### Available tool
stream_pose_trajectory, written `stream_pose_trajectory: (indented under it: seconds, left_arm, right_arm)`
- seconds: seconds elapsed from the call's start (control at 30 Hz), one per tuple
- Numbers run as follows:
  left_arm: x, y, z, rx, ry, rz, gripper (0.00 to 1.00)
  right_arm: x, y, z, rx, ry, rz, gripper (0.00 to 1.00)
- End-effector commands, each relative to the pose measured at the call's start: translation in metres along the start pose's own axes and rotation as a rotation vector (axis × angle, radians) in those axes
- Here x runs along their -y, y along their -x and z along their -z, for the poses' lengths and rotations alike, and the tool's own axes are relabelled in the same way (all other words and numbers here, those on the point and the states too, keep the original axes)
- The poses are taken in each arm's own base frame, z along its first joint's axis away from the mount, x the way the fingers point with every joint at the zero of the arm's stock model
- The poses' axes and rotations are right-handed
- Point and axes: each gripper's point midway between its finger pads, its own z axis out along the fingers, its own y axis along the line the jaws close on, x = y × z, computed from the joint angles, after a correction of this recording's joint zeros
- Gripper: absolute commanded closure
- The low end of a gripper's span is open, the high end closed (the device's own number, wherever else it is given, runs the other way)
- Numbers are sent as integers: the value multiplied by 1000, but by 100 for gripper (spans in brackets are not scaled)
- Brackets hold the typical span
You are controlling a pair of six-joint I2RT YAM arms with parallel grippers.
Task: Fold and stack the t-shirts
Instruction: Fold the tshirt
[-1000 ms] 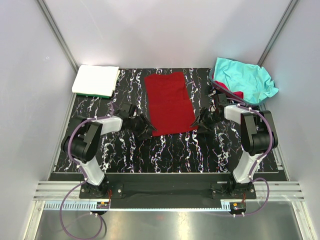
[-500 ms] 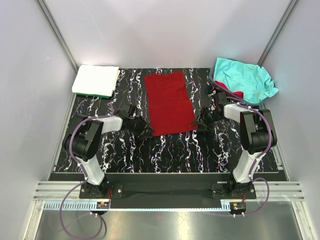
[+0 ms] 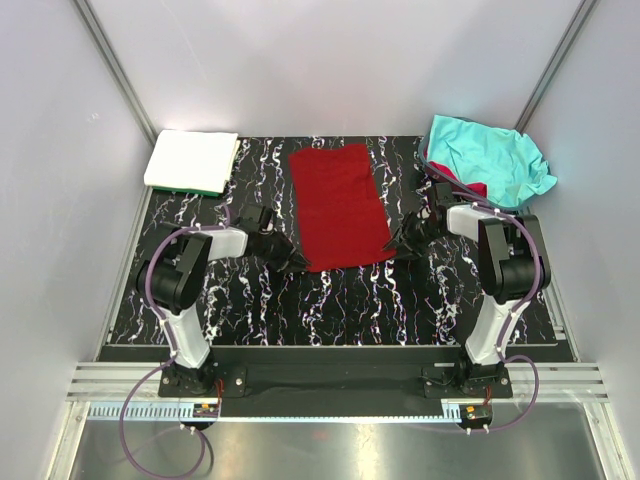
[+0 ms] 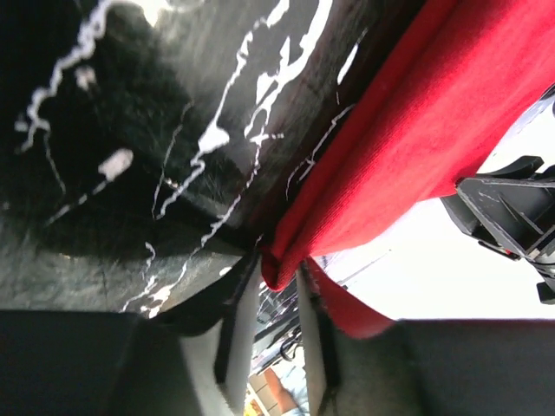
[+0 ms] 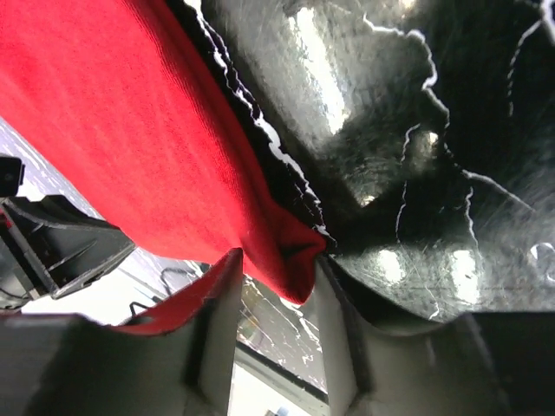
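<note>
A dark red t-shirt [image 3: 340,205] lies folded into a long strip in the middle of the black marbled mat [image 3: 330,300]. My left gripper [image 3: 297,262] is low at its near left corner. In the left wrist view, that red corner [image 4: 279,264] sits pinched in the narrow gap of the left gripper [image 4: 279,276]. My right gripper [image 3: 397,243] is at the near right corner. There the bunched red cloth [image 5: 282,251] fills the gap of the right gripper [image 5: 276,267]. A crumpled turquoise t-shirt [image 3: 490,155] lies at the back right. A white folded t-shirt [image 3: 190,157] rests on a green one [image 3: 205,188] at the back left.
A bit of red cloth [image 3: 470,187] shows under the turquoise heap. Pale walls enclose the mat on three sides, with metal posts in the back corners. Both arm bases stand at the near edge on a black rail [image 3: 330,380].
Both grippers have slid inward onto the near corners of the dark red shirt and their jaws have narrowed on the cloth. The shirt itself has not moved.
</note>
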Motion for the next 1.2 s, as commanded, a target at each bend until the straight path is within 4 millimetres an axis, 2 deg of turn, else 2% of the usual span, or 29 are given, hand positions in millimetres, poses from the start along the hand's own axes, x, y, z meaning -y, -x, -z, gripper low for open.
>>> stream_pose_trajectory:
  seconds: [0.0, 0.07, 0.13, 0.2, 0.23, 0.27, 0.43, 0.47, 0.53, 0.57, 0.6, 0.63, 0.67, 0.7, 0.73, 0.77, 0.8, 0.83, 0.87, 0.9, 0.93, 0.97, 1.0, 1.03, 1.1, 1.17]
  left_arm:
    - [-38, 18, -15, 72, 117, 0, 75]
    - [-33, 20, -17, 71, 88, -13, 85]
    - [-30, 21, -17, 66, 74, -43, 99]
    - [-23, 25, -15, 80, 61, -96, 100]
    - [-22, 26, -15, 81, 58, -112, 100]
    - [-18, 26, -12, 86, 50, -128, 100]
    - [-21, 19, 3, 100, 52, -200, 100]
    - [-32, 13, 5, 93, 78, -211, 100]
    - [-32, 5, 17, 108, 71, -252, 100]
    - [-46, -4, 20, 92, 98, -250, 100]
    - [-51, -10, 23, 92, 111, -277, 100]
    - [-48, -15, 33, 111, 99, -308, 100]
    - [-64, -21, 37, 108, 152, -321, 100]
    - [-67, -30, 40, 107, 165, -347, 100]
    - [-59, -35, 52, 136, 132, -377, 100]
    - [-72, -43, 55, 132, 153, -366, 100]
    - [-73, -50, 60, 138, 144, -381, 100]
    - [-68, -56, 70, 164, 112, -404, 100]
    - [-80, -62, 74, 164, 136, -393, 100]
    - [-82, -70, 76, 161, 131, -408, 100]
    - [-92, -75, 78, 155, 143, -403, 100]
    - [-92, -82, 85, 162, 122, -402, 100]
    - [-95, -88, 86, 155, 115, -405, 100]
    - [-105, -94, 86, 143, 122, -397, 100]
    - [-109, -108, 91, 130, 99, -386, 100]
    - [-120, -120, 90, 105, 98, -360, 100]
  right_arm:
    - [27, 10, -15, 32, -88, 6, 62]
    - [25, 8, -17, 20, -75, 5, 68]
    - [27, 4, -19, 9, -72, 0, 79]
    - [31, -2, -20, -9, -71, -5, 88]
    - [31, -4, -20, -14, -67, 0, 98]
    - [30, -8, -20, -26, -58, 2, 100]
    - [33, -31, -10, -61, -69, 48, 100]
    - [34, -34, -7, -58, -78, 61, 100]
    - [30, -50, 0, -66, -80, 87, 100]
    - [30, -57, 1, -72, -80, 98, 100]
    - [34, -69, 1, -92, -90, 93, 100]
    - [25, -81, 4, -98, -79, 126, 100]
    - [25, -90, 5, -107, -79, 132, 100]
    - [30, -105, 4, -131, -90, 111, 100]
    - [22, -120, 5, -139, -71, 150, 100]
    - [22, -129, 6, -144, -69, 152, 100]
    - [30, -145, 6, -164, -86, 129, 100]
    - [24, -152, 11, -146, -62, 145, 100]
    - [24, -164, 12, -152, -66, 162, 100]
    - [34, -176, 14, -161, -82, 131, 100]
    - [29, -180, 22, -141, -59, 139, 100]
    - [32, -188, 24, -138, -66, 144, 100]
    - [38, -197, 26, -146, -77, 117, 100]
    - [34, -202, 32, -136, -52, 124, 100]
    - [41, -218, 35, -157, -71, 114, 100]
    - [40, -225, 40, -150, -57, 115, 100]
